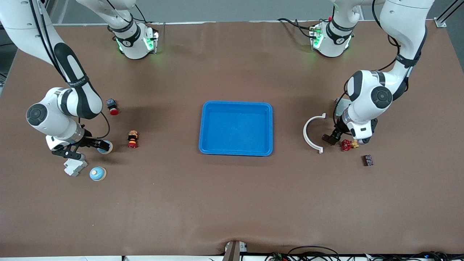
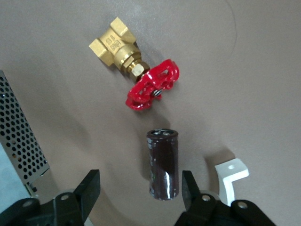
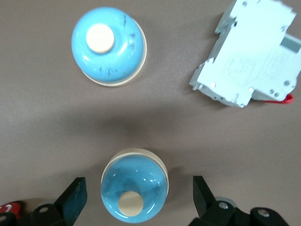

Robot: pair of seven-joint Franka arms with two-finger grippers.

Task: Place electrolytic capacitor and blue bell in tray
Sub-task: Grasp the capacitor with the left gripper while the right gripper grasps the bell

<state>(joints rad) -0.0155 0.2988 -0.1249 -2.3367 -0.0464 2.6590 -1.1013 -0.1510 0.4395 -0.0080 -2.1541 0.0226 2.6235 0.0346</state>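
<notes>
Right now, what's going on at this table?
Both arms are lining up picks. The left gripper hangs over the capacitor, fingers open and not yet gripping. The right gripper straddles one blue bell, fingers wide open; a second bell sits beside it. The tray holds nothing yet.

hidden: grey box mostly under left arm | cut off: perforated box

Bright, even light; soft shadows.
</notes>
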